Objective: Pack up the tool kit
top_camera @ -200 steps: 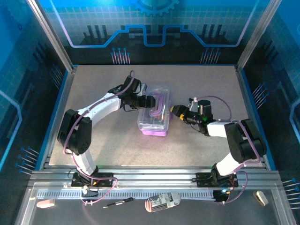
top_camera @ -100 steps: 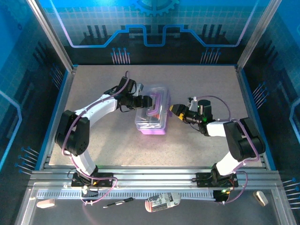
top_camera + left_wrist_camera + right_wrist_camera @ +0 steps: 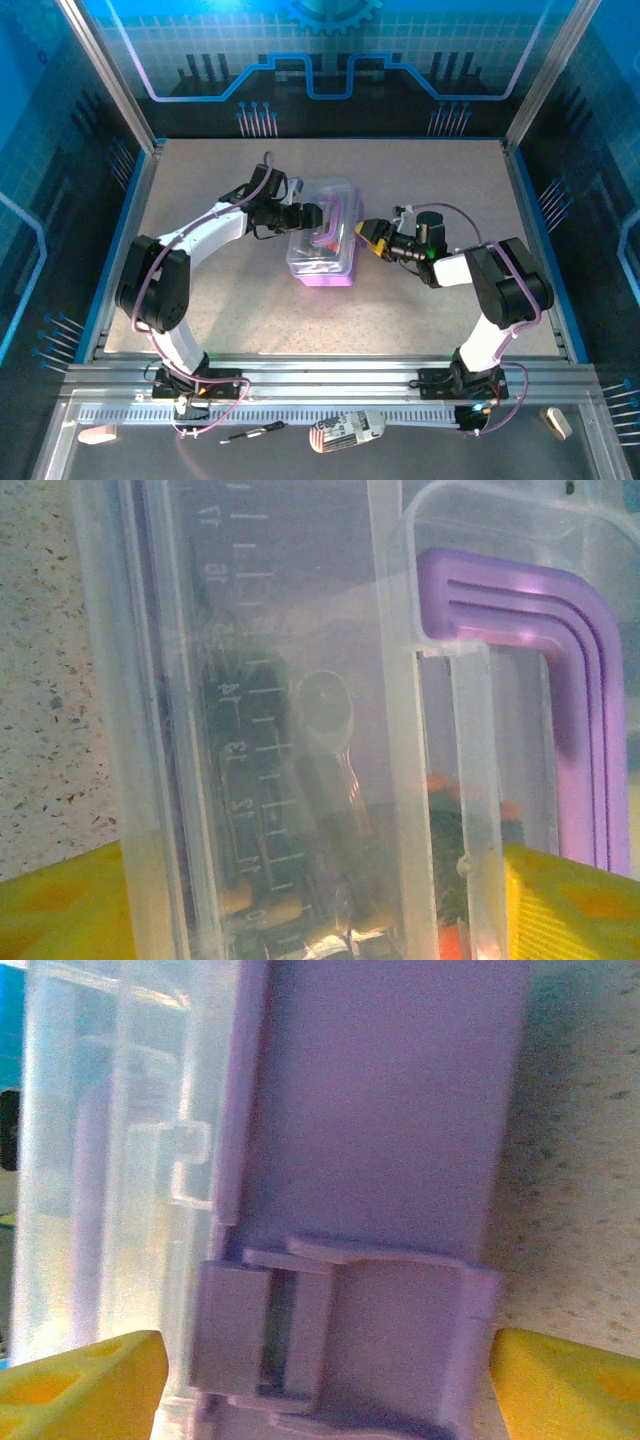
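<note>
Left claw point(image 3: 318, 215) stood spread wide astride the clear lid, beside the purple handle point(image 3: 560, 680) (whether it pinched could not be told). The tool kit point(image 3: 322, 255) lay at the middle of the desk point(image 3: 420, 180), lid lowered. Right claw point(image 3: 367, 235), jaws wide, framed the purple latch point(image 3: 265, 1345) on the kit's right side. Fastening it probably called for a square push against the left claw's brace, lest the kit slide.

The tool kit point(image 3: 280, 680), purple handle point(image 3: 560, 630) at right, lies between the left gripper's point(image 3: 315, 910) spread yellow fingers point(image 3: 60, 905).
</note>
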Robot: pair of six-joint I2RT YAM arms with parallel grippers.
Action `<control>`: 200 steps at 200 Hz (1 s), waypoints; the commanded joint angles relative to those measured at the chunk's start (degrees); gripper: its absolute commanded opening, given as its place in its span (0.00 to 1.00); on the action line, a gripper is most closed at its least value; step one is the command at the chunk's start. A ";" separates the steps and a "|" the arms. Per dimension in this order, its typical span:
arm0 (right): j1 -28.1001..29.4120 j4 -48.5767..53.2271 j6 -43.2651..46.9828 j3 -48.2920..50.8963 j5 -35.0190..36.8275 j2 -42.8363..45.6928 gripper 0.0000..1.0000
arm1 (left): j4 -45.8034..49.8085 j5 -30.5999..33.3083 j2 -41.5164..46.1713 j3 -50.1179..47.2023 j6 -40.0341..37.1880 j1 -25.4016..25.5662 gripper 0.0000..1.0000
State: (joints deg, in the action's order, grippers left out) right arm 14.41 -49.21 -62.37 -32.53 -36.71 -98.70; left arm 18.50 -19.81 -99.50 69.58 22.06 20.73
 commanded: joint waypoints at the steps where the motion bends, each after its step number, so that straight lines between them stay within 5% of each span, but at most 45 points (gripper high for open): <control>1: 0.94 -3.15 -1.55 -1.11 -1.89 0.29 0.84 | 10.59 8.20 -5.99 -5.16 0.09 -1.31 0.62; 200: 0.96 10.51 5.00 -0.93 -1.18 14.58 0.81 | 13.67 12.84 -5.61 -2.81 1.03 1.72 0.60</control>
State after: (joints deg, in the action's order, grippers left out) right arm 13.80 -37.87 -59.51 -31.48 -32.45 -86.85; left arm 19.44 -18.48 -99.07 70.00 22.50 21.30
